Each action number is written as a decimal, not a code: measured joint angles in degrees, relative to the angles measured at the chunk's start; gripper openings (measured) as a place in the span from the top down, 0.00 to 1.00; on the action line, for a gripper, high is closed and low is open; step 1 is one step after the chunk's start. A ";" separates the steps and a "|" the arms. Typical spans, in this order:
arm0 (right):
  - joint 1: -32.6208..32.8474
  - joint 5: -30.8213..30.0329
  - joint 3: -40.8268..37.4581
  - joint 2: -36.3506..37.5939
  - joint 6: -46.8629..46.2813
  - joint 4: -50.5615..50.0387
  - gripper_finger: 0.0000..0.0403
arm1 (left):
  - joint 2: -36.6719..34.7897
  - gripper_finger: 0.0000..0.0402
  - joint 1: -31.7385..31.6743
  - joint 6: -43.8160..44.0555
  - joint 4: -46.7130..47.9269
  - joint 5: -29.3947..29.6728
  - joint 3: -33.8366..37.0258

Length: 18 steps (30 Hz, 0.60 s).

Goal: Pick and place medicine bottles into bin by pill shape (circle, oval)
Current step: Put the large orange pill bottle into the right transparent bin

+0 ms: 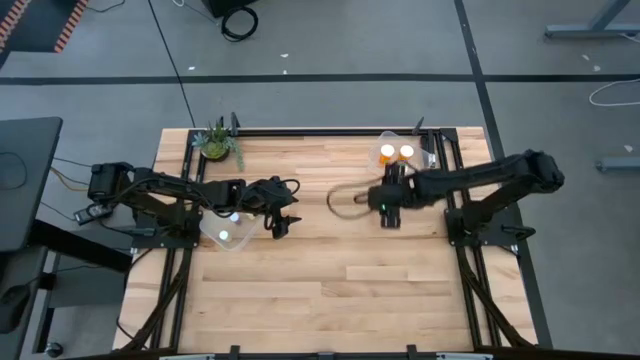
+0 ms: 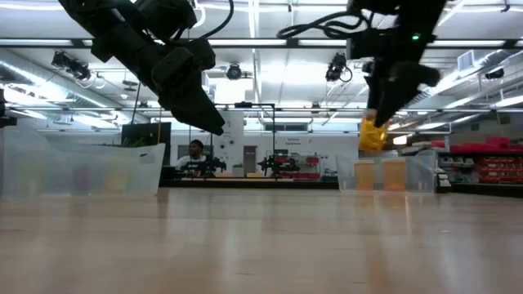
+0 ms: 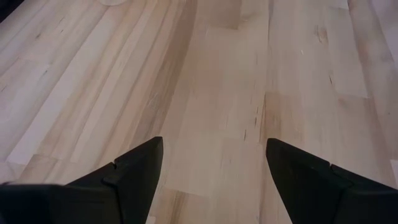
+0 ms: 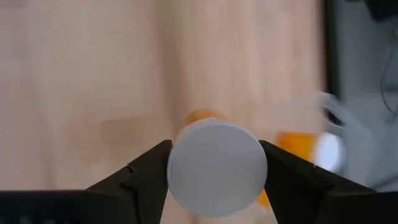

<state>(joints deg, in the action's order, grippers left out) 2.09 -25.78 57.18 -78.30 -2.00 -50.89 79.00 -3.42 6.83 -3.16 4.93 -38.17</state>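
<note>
Bottle, white cap toward the camera, sat clamped between the right gripper's fingers, lifted above the table at the high view's centre right. Two more bottles stood in a clear bin just above. At centre left, the left gripper hung wide and empty beside another bin.

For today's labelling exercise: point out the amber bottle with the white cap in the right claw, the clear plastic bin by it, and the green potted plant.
Amber white-capped bottle (image 4: 216,168): right wrist view, cap face.
Clear plastic bin (image 1: 384,139): high view, rim.
Green potted plant (image 1: 216,142): high view, leaves.
</note>
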 joint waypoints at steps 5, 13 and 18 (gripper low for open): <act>-10.07 1.08 2.19 0.00 3.26 -2.01 0.44 | 0.00 0.27 0.00 0.02 0.02 0.00 0.00; -26.87 9.48 2.24 0.00 10.55 -0.64 0.42 | 0.00 0.27 0.00 0.02 0.02 0.00 0.00; -33.95 14.78 2.19 0.00 13.74 1.66 0.43 | 0.00 0.27 0.00 0.04 0.02 0.00 0.00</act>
<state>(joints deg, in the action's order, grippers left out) -31.85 -11.00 59.38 -78.30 11.74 -49.23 79.00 -3.42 6.87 -3.14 4.93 -38.17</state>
